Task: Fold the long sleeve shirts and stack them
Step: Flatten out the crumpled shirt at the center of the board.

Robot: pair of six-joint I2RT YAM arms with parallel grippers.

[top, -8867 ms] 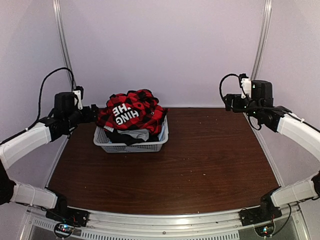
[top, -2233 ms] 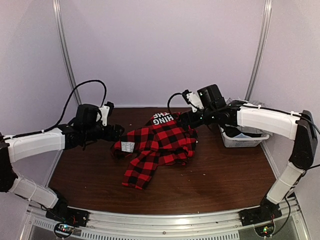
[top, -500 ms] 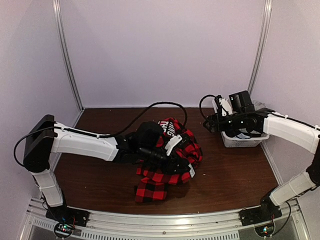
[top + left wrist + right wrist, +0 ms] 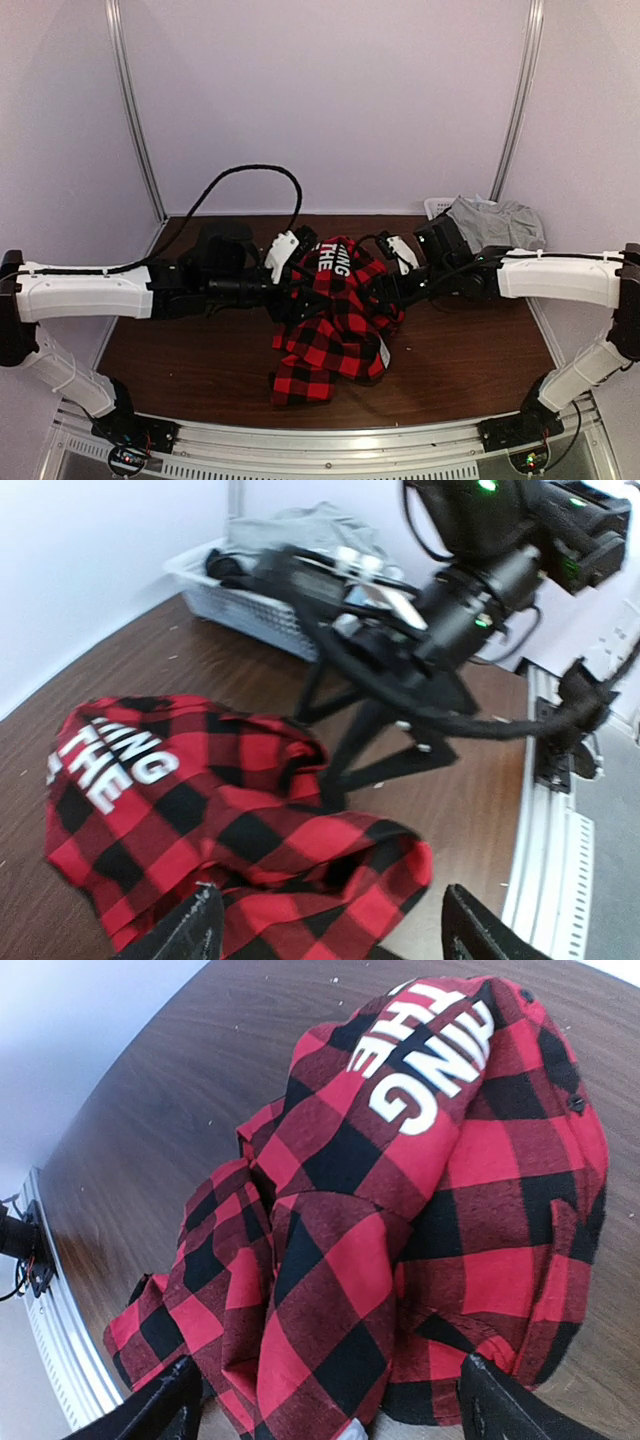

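Observation:
A red-and-black buffalo-check long sleeve shirt lies crumpled on the middle of the wooden table, white lettering on its upper part. My left gripper is at the shirt's upper left edge. In the left wrist view its jaws stand wide apart over the checked cloth, gripping nothing. My right gripper is at the shirt's upper right edge. In the right wrist view it is also open over the cloth. The right gripper's black fingers hover above the shirt in the left wrist view.
A white mesh basket stands at the back right corner with a grey garment heaped on it; both show in the left wrist view, basket and garment. Bare wood lies to the shirt's right and left.
My right gripper has come from the basket to the shirt's right edge. My left arm has drawn back to the left. A grey garment now tops the basket.

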